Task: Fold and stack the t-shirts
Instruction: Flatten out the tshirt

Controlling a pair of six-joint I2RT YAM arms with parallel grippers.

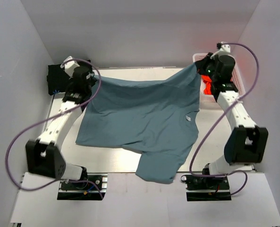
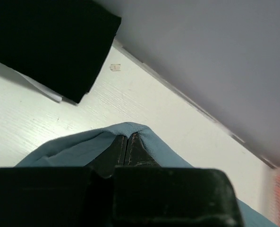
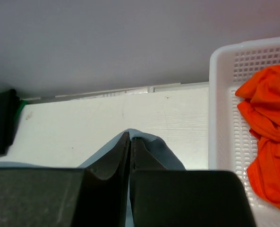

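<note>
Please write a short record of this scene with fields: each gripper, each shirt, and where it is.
left gripper: shut on the blue t-shirt, far left part
right gripper: shut on the same shirt, far right part
blue t-shirt: stretched between the grippers, over the table
black t-shirt: folded, far left corner
orange-red t-shirts: crumpled in the white basket

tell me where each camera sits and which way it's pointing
Top external: above and behind the bases, looking down at the table; shows left arm and right arm holding the slate-blue t-shirt.
Left wrist: on the left arm, facing the far wall; left end effector shut on the t-shirt's edge, folded black shirt upper left.
Right wrist: facing the far wall; right end effector shut on the t-shirt, white basket of orange-red t-shirts at right.
Shared: both wrist views show the t-shirt, table and far wall.
</note>
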